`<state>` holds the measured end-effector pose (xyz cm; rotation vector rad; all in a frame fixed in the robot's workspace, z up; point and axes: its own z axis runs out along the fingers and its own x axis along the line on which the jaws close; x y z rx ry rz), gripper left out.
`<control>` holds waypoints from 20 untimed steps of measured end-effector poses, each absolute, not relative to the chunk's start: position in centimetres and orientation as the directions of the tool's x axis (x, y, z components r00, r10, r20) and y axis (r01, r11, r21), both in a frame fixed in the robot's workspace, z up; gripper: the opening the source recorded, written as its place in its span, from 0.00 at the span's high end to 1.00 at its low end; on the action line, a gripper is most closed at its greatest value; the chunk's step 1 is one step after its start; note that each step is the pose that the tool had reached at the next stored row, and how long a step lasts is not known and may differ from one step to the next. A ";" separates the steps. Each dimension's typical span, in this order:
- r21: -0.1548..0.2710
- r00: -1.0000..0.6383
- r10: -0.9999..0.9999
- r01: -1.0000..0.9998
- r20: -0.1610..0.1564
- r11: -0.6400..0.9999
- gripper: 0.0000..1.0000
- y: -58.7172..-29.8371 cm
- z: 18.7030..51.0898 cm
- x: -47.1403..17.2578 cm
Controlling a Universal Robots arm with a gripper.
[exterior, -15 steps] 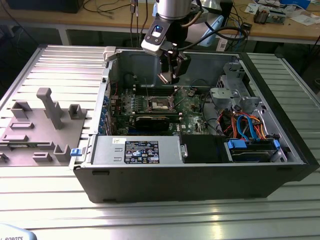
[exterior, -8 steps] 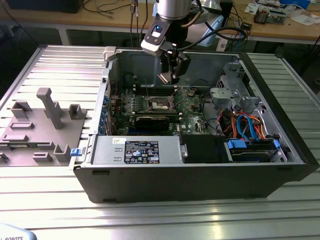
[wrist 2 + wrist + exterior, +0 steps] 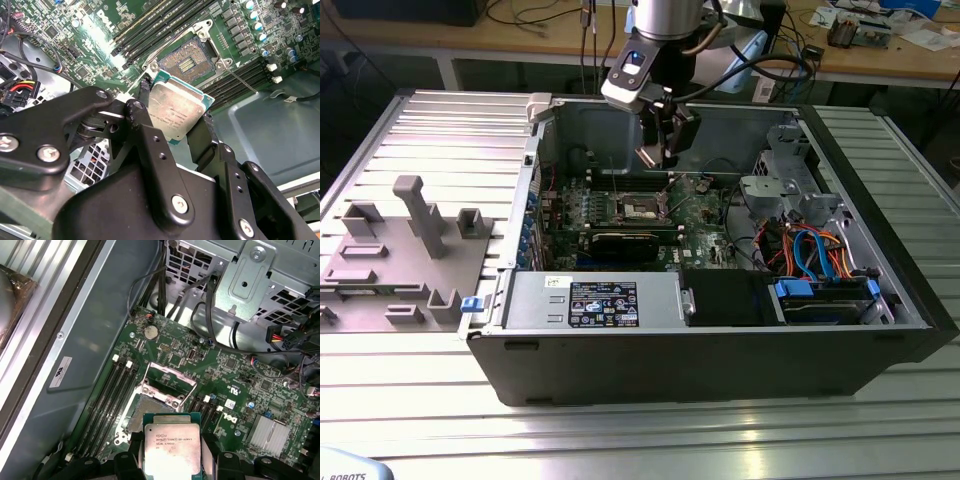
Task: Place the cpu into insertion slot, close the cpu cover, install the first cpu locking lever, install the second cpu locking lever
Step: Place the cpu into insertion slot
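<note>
My gripper (image 3: 176,107) is shut on the cpu (image 3: 177,111), a small square chip with a silvery face, gripped by two opposite edges between the black fingers (image 3: 145,90). In the first wrist view the cpu (image 3: 172,450) hangs above and just short of the open insertion slot (image 3: 150,410). The cpu cover (image 3: 167,382) stands tilted up at the slot's far side. A thin locking lever (image 3: 240,80) sticks out beside the slot (image 3: 187,61). In the exterior view the gripper (image 3: 658,155) hovers inside the open computer case, over the slot (image 3: 642,207).
Memory slots (image 3: 112,390) flank the socket. A coin battery (image 3: 150,331) and heat sink (image 3: 270,432) sit on the board. A metal drive cage (image 3: 790,180), coloured cables (image 3: 810,250) and the power supply (image 3: 595,300) crowd the case. A grey fixture (image 3: 410,250) lies on the exterior view's left.
</note>
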<state>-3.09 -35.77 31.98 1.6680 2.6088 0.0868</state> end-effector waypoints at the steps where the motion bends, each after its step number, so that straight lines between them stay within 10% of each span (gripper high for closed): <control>1: 0.071 -0.413 0.911 0.908 -0.007 0.413 0.46 -35.8 32.0 -3.1; 20: 0.070 -0.389 0.921 0.919 -0.008 0.388 0.46 -35.8 31.8 -3.1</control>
